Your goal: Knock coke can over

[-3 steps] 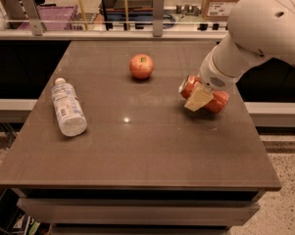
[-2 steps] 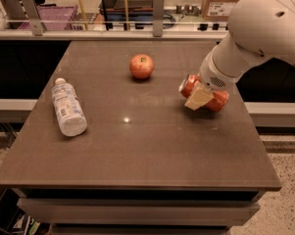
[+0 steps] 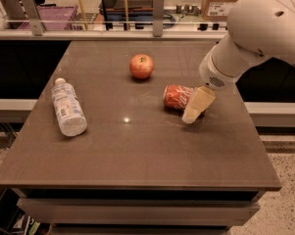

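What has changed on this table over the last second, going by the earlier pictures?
The coke can has shifted left in the picture, out from behind the gripper. It now lies on its side with most of its length showing, right beside the gripper. The gripper itself has stayed low over the right part of the table, at about the same spot. The apple and the water bottle have not moved.

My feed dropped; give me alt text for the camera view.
The coke can lies on its side on the table, with the gripper low at its right end. An apple sits behind it, apart, and a bottle lies near the left edge.
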`<state>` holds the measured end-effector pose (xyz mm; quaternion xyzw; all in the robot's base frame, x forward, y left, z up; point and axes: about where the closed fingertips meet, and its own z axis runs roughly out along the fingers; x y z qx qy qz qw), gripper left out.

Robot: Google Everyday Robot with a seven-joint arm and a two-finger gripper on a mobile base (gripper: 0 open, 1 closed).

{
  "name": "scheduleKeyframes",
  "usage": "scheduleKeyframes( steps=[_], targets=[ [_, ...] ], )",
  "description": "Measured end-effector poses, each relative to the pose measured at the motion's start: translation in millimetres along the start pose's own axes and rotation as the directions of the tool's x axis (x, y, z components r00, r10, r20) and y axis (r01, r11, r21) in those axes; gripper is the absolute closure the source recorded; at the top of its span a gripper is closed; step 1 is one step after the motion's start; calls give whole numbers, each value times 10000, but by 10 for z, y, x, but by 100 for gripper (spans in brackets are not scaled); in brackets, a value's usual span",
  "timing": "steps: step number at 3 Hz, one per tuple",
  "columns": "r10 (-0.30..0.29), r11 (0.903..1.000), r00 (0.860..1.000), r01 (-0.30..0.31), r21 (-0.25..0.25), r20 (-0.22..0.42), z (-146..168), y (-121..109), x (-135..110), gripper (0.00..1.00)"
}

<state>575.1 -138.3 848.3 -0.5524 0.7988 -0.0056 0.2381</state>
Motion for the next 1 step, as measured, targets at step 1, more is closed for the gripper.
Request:
scheduleKeyframes(
  steps=[1],
  targets=[
    [-1, 10000, 10000, 1, 0, 0, 0, 0, 0, 0]
  ],
)
